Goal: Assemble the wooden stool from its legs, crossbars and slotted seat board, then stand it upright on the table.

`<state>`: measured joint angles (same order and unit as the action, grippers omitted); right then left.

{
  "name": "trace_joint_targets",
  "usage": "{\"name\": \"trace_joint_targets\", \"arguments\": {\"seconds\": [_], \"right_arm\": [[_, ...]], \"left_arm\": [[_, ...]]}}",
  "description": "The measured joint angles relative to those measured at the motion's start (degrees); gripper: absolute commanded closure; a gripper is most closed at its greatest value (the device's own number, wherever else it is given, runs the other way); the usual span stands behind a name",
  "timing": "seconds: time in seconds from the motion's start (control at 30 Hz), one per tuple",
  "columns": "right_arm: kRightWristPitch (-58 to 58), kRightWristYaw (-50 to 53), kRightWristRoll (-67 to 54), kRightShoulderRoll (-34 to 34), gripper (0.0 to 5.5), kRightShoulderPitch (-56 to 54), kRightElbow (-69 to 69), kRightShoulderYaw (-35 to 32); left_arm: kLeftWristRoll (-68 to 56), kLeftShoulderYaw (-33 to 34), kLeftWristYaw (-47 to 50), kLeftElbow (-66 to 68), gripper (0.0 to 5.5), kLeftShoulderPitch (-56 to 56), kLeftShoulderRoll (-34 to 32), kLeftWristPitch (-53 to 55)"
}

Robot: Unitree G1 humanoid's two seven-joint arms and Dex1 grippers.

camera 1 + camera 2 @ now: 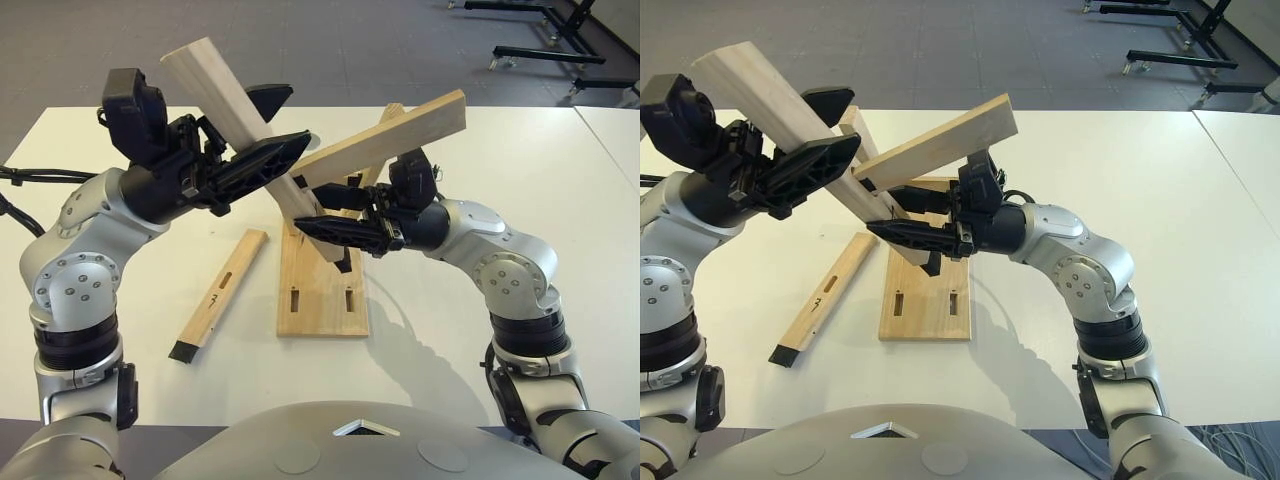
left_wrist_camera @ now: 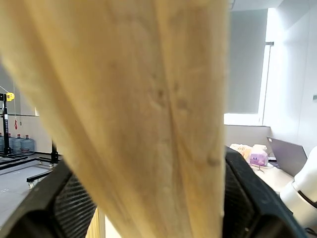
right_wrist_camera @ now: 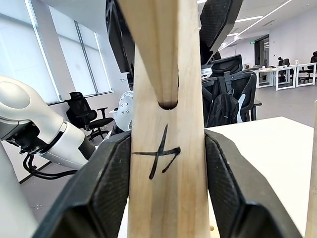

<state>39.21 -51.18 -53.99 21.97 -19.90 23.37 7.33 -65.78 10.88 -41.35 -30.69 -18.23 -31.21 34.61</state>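
Note:
My left gripper is shut on a wooden leg that slants from upper left down to its dark foot over the seat board. My right gripper is shut on the same leg lower down, just below a second plank that rises to the right. The two pieces cross above the board. In the right wrist view, the held leg has a pen mark and a notch, and the other piece sits in that notch. The slotted seat board lies flat on the white table.
A loose leg with a dark foot lies flat on the table, left of the seat board. Another wooden piece rises behind the crossed planks. Black metal floor frames stand beyond the table's far right.

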Motion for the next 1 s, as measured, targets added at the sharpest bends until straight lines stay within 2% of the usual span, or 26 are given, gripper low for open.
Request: {"name": "trace_joint_targets", "arguments": {"seconds": [0.13,0.27,0.37,0.5,0.6,0.77,1.0], "right_arm": [[0.77,-0.27,0.03,0.04,3.45,-0.06,-0.04,0.37],[0.83,0.20,0.04,-0.25,3.45,-0.06,-0.03,0.68],[0.71,0.68,0.28,-0.53,3.45,-0.07,-0.11,0.94],[-0.21,1.32,1.27,-2.17,3.45,-0.07,-0.15,1.00],[-0.72,1.72,1.97,-2.87,3.45,-0.07,-0.15,1.17],[-1.08,1.77,2.34,-3.83,3.45,-0.07,-0.15,1.30],[-1.08,1.20,3.46,-4.15,3.45,-0.06,-0.12,1.58]], "left_arm": [[-2.84,3.34,-3.11,1.54,2.36,2.45,-3.05,1.17],[-3.49,3.64,-3.36,2.06,2.36,2.80,-3.45,1.33],[-3.76,3.62,-2.85,2.23,2.36,3.33,-2.58,1.17],[-7.55,3.39,0.97,2.25,2.36,4.12,1.77,1.12],[-9.37,2.82,2.85,2.02,2.75,4.55,3.35,1.28],[-13.75,3.04,3.10,1.73,3.36,5.33,2.12,3.65],[-14.45,3.55,2.43,1.69,3.38,5.86,0.36,4.30]]}}
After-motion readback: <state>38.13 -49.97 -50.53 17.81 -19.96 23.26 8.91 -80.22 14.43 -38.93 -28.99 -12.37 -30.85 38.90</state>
